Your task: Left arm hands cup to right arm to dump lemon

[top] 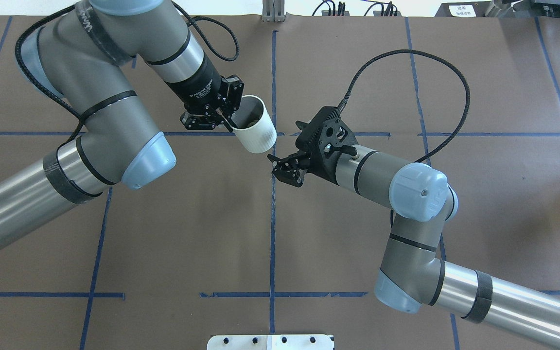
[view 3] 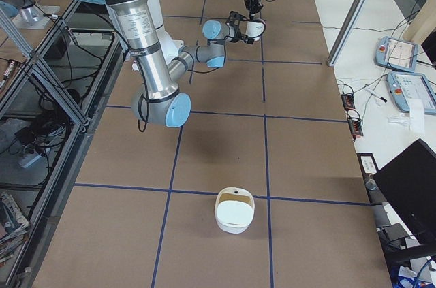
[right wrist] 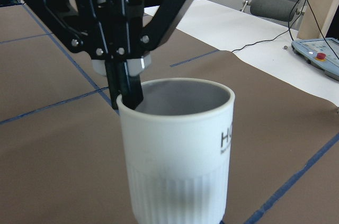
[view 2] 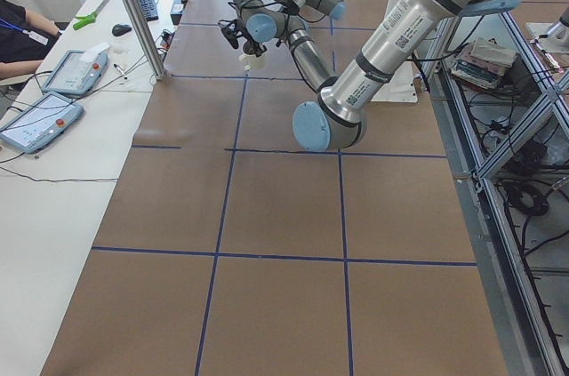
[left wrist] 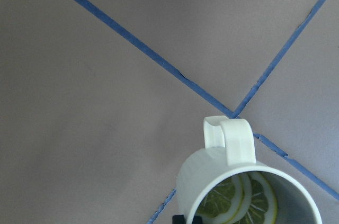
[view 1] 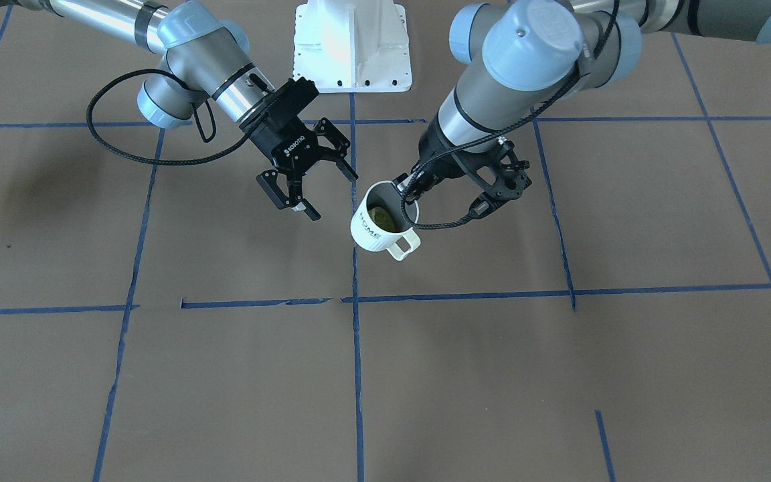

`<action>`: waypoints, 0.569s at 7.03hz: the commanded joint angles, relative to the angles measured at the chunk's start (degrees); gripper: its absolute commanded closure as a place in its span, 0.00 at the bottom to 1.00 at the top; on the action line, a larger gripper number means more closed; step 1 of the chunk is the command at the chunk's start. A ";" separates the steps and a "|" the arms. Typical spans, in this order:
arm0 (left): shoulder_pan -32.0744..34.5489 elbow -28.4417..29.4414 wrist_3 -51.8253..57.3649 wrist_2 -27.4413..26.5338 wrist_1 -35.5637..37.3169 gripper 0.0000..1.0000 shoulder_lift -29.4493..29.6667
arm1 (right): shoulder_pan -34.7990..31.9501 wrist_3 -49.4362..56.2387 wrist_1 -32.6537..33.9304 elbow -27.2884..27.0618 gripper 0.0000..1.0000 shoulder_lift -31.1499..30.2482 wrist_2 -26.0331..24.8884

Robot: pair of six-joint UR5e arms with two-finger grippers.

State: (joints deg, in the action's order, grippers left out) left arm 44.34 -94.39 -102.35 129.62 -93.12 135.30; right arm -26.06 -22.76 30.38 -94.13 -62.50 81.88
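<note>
My left gripper is shut on the rim of the white "HOME" cup, one finger inside it, and holds it tilted above the table near the middle. The cup also shows in the overhead view and fills the right wrist view, with my left gripper's finger reaching into it. The yellow-green lemon lies inside the cup; the left wrist view shows it as slices. My right gripper is open and empty, level with the cup and a short way from it, jaws facing it.
A white bowl stands on the table toward the robot's right end. The robot's white base is at the table's back edge. Blue tape lines cross the brown table. Operator desks with pendants lie beyond the far side.
</note>
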 commanded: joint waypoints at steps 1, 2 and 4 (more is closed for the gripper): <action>-1.88 0.00 -4.50 -0.78 -3.01 1.00 0.93 | 0.13 0.00 0.03 0.00 0.01 0.01 -0.05; -2.41 0.00 -5.57 -0.78 -3.82 1.00 1.02 | 0.14 0.00 0.03 0.00 0.01 0.01 -0.05; -2.59 -0.44 -6.28 -0.78 -3.83 1.00 1.28 | 0.22 0.00 0.03 0.09 0.01 0.01 -0.49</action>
State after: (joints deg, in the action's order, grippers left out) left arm 41.89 -94.55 -108.12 128.86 -96.76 136.48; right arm -25.90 -22.80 30.41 -94.08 -62.52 81.65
